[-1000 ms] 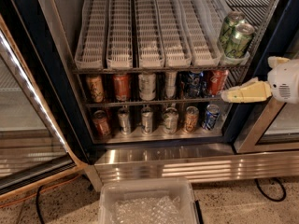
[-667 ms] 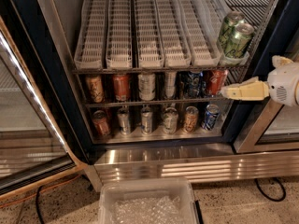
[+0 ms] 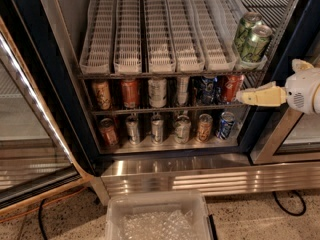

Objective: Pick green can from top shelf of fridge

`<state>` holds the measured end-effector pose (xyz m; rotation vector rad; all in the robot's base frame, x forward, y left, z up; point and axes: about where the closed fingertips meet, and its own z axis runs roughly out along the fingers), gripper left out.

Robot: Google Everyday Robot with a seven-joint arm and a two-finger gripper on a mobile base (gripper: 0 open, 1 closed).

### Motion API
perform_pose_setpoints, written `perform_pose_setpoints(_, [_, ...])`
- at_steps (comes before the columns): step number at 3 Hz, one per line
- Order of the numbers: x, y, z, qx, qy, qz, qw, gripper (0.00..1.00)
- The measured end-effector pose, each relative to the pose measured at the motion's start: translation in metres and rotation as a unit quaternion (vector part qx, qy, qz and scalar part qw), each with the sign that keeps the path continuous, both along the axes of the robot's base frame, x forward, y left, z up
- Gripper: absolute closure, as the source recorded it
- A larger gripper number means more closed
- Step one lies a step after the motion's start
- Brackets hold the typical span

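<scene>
The green can stands at the front of the rightmost white lane on the top shelf of the fridge. A second green can stands close behind it. The other white lanes hold no cans. My gripper has pale yellow fingers pointing left. It hangs at the right edge of the fridge opening, below the green can and level with the middle shelf. It touches no can. The white wrist is at the right edge of the view.
Two lower wire shelves hold orange-red cans, silver cans and blue cans. The open glass door stands at the left. A ribbed steel base runs below. A clear plastic bin sits on the floor.
The gripper has held nearly the same spot below the green can; its wrist has turned slightly. The cans have not moved.
</scene>
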<state>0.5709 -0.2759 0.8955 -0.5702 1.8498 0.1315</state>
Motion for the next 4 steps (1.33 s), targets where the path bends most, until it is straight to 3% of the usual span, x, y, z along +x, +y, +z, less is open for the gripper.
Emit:
perform_pose_setpoints(1, [0.000, 0.000, 0.000, 0.000, 0.000, 0.000, 1.0000, 0.09])
perform_pose_setpoints(2, [0.000, 0.000, 0.000, 0.000, 0.000, 0.000, 1.0000, 0.11])
perform_pose_setpoints(4, [0.019, 0.018, 0.034, 0.027, -0.052, -0.004, 0.9983, 0.19])
